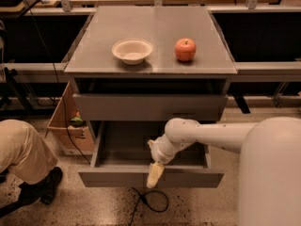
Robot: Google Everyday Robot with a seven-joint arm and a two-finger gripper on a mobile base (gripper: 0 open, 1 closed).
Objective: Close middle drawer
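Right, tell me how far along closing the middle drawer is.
Done: the gripper is placed at the front edge of the middle drawer, pointing down. In hand: lining up on that edge for the push. Left: the whole closing stroke, since the drawer stands pulled out with its grey inside exposed.

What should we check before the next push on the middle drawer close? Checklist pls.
1. middle drawer pulled out, ready to push: ok.
2. gripper at the drawer's front edge, near centre: ok.
3. Gripper touching the front: cannot tell.
4. Wrist room under the top drawer as the arm follows in: cannot tell.
5. person's leg at left, apart from the drawer: ok.
6. cable on the floor below the front, out of the slide path: ok.
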